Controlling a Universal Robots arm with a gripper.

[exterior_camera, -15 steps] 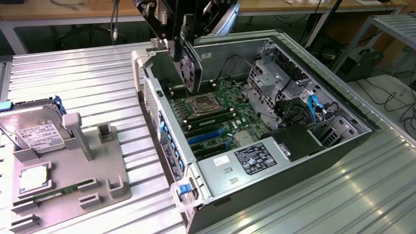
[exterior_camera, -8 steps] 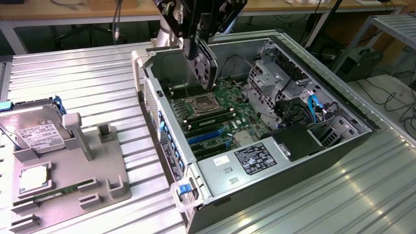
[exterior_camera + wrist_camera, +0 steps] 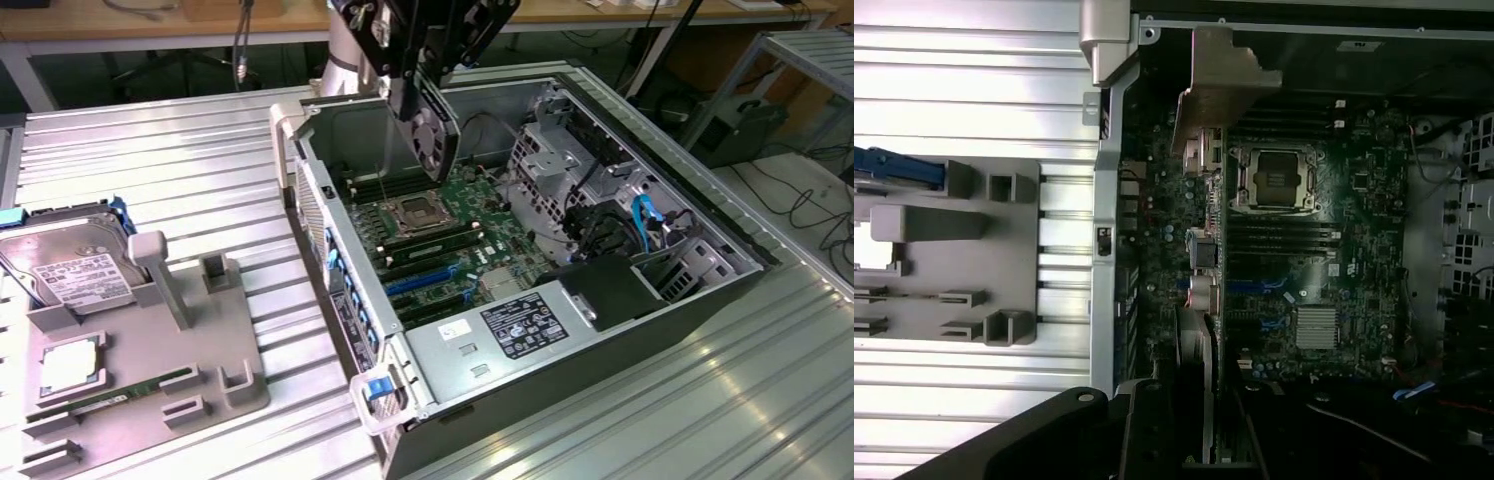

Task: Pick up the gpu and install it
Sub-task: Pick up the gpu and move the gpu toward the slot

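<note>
Pinching gpu edge-on, fingers hang above open case (white sticker print unreadable).

The robot has one arm. In the exterior view it comes into the picture at 12 o'clock. A round white part of the arm sits at about 9 o'clock from the pincer. The pincer is black and points down, toward 6 o'clock. Its fingers stand one on each side of the gpu and squeeze its top edge. The gpu hangs from them up in the air, standing on its thin edge. In the wrist view the dark body of the pincer looks big and close. Its fingers hug the gpu, which is seen from its thin side.
</note>
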